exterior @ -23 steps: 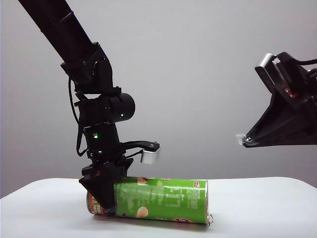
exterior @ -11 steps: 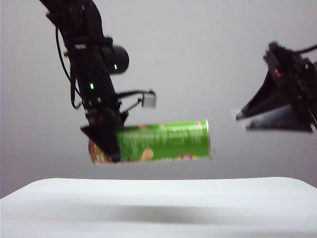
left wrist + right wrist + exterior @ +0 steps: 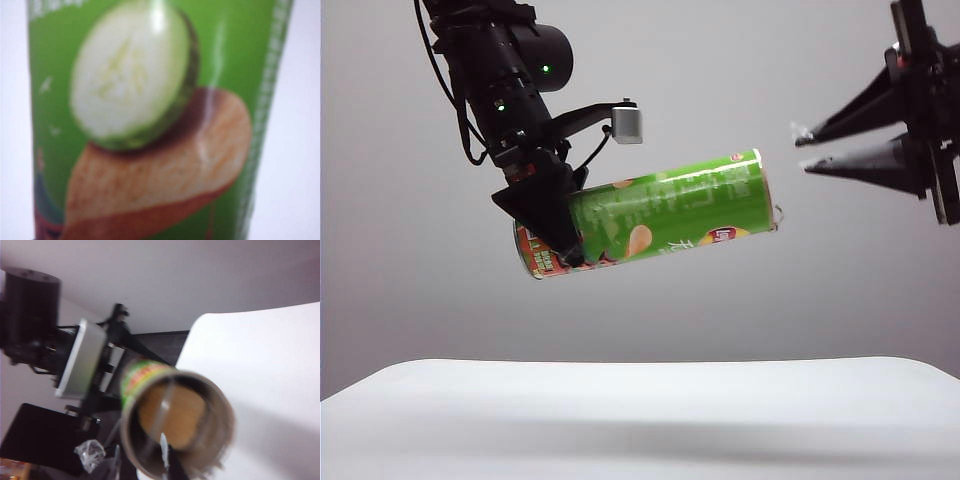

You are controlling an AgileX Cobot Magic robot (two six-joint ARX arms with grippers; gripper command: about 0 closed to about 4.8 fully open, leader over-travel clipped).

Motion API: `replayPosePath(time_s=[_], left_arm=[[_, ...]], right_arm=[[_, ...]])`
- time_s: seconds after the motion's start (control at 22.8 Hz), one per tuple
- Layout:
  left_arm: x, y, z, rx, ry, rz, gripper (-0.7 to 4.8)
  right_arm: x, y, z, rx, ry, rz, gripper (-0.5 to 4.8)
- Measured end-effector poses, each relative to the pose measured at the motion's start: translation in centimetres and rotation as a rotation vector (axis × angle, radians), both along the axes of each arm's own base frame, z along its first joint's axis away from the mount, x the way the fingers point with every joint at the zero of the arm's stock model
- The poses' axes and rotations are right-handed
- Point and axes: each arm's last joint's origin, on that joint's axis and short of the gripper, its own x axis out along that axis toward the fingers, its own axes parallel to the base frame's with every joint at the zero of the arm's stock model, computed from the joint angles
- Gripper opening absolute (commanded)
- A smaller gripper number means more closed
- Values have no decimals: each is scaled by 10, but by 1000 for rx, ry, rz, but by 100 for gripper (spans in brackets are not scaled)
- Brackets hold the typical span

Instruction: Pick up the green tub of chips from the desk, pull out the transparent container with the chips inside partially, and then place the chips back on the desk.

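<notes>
The green tub of chips hangs high above the desk, tilted with its open end raised toward the right. My left gripper is shut on it near the orange-red end. In the left wrist view the tub fills the blurred frame and hides the fingers. My right gripper is open and level, its tips just right of the tub's mouth and apart from it. In the right wrist view the mouth faces the gripper, with the chips inside. The transparent container shows only as a faint clear edge.
The left arm's black links and a small silver camera box sit above the tub. In the right wrist view a black panel and crumpled clear plastic lie beyond the desk's edge.
The left arm lifted the tub off the desk and tilted its open end up. The right gripper rose, turned toward the tub's mouth and its jaws parted.
</notes>
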Motion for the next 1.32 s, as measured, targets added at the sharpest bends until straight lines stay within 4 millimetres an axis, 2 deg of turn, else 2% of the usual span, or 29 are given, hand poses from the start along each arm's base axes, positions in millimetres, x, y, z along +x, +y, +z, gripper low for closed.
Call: replayPosePath(time_s=[0.22,0.48,0.79,1.32], left_arm=[[-2,-4,0,4,-7,-10,236],[-2,-5,0,3,-7,-10,237],[-4,-10,0,-7,-10,-15,237],[-5,-19,0,-24,-31,-40,237]], right_arm=[[4,0,10,24,-22,23,116],[4,0,7,20,5,20,116],[10,0,-11,8,88,20,116],[11,0,-11,8,87,20,116]])
